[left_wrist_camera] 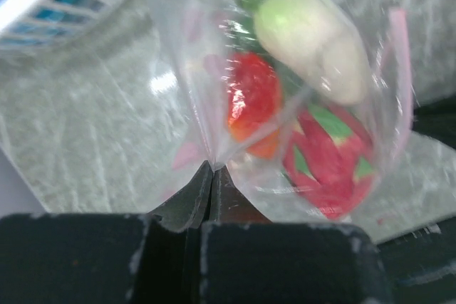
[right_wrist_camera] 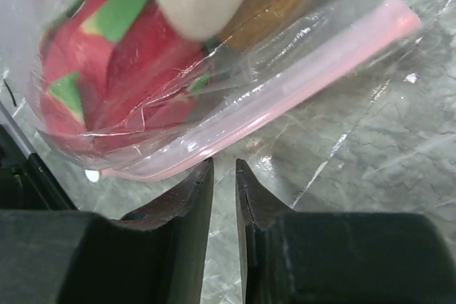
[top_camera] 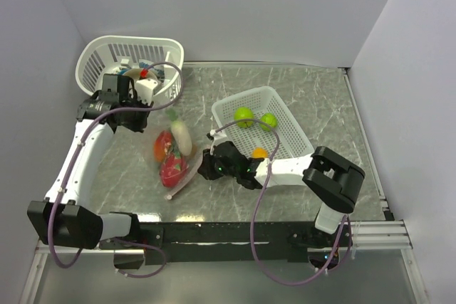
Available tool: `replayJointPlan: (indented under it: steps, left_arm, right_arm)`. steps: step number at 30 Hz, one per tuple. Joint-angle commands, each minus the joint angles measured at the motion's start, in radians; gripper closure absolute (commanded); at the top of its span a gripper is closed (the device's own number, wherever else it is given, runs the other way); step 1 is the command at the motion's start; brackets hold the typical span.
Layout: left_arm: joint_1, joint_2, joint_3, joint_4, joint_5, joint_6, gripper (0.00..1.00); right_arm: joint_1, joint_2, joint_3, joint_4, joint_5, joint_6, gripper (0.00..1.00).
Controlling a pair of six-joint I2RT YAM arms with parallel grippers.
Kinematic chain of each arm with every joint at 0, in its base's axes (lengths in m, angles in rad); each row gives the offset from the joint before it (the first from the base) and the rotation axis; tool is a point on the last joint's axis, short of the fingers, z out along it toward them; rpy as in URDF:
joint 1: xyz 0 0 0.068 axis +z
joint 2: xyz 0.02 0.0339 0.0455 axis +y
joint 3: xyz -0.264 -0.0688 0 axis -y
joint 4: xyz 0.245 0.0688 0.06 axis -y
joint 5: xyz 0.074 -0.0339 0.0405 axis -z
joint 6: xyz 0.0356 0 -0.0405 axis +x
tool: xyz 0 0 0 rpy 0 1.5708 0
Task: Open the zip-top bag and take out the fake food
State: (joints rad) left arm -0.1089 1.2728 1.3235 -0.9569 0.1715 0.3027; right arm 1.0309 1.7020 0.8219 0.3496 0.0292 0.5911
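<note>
No text, label, brand, number or sign reads in any view. The zip-top bag (top_camera: 173, 154) shows clear film and a plain pink zip strip (right_wrist_camera: 285, 90). The white basket at 11 o'clock (top_camera: 128, 40) and the white basket at 2 o'clock (top_camera: 265, 92) show no legible marking.

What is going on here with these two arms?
The left gripper is shut on the clear plastic zip-top bag. The right gripper, jaws slightly apart, sits short of its pale pink zip strip. Red and pale fake food is inside; two lime-green balls and an orange ball lie in the white rectangular basket.
</note>
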Motion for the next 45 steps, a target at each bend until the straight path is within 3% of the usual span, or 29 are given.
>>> replayJointPlan:
  steps: [1, 4, 7, 11, 15, 18, 23, 25, 28, 32, 38, 45]
  left_arm:
    - [-0.023, -0.006, 0.017, -0.111, 0.06, -0.043, 0.99]
    - [-0.061, -0.015, 0.081, -0.161, 0.068, -0.068, 0.99]
    - [-0.097, 0.008, 0.193, -0.226, 0.089, -0.099, 0.99]
    - [-0.141, 0.04, 0.354, -0.295, 0.137, -0.132, 0.99]
    - [-0.143, 0.031, 0.35, -0.31, 0.137, -0.111, 0.99]
    - [-0.143, -0.006, 0.219, -0.257, 0.082, -0.085, 0.99]
    - [-0.14, -0.073, -0.145, -0.048, -0.202, -0.034, 0.99]
    - [-0.117, -0.085, -0.299, 0.019, -0.324, 0.009, 0.99]
    - [-0.039, -0.096, -0.445, 0.157, -0.383, 0.085, 0.99]
    - [0.086, -0.053, -0.541, 0.297, -0.409, 0.157, 0.99]
    - [0.104, 0.026, -0.607, 0.437, -0.406, 0.179, 0.99]
    - [0.104, 0.134, -0.604, 0.475, -0.267, 0.121, 0.99]
  right_arm:
    - [-0.005, 0.007, -0.006, 0.045, 0.034, -0.014, 0.7]
    - [-0.006, 0.031, -0.001, 0.054, 0.022, -0.02, 0.56]
    - [-0.008, 0.054, 0.016, 0.052, 0.018, -0.022, 0.5]
    - [-0.009, 0.058, 0.016, 0.055, 0.026, -0.019, 0.48]
    - [-0.012, 0.038, -0.012, 0.061, 0.029, -0.022, 0.48]
    - [-0.018, 0.028, -0.024, 0.061, 0.031, -0.025, 0.48]
    - [-0.019, 0.025, -0.036, 0.066, 0.037, -0.028, 0.48]
    - [-0.02, 0.022, -0.046, 0.069, 0.043, -0.031, 0.48]
    - [-0.023, 0.022, -0.053, 0.066, 0.052, -0.034, 0.48]
    - [-0.022, 0.033, -0.038, 0.058, 0.058, -0.045, 0.48]
    - [-0.022, 0.022, 0.017, 0.052, 0.061, -0.065, 0.48]
    - [0.021, -0.028, 0.04, 0.156, -0.026, -0.108, 0.47]
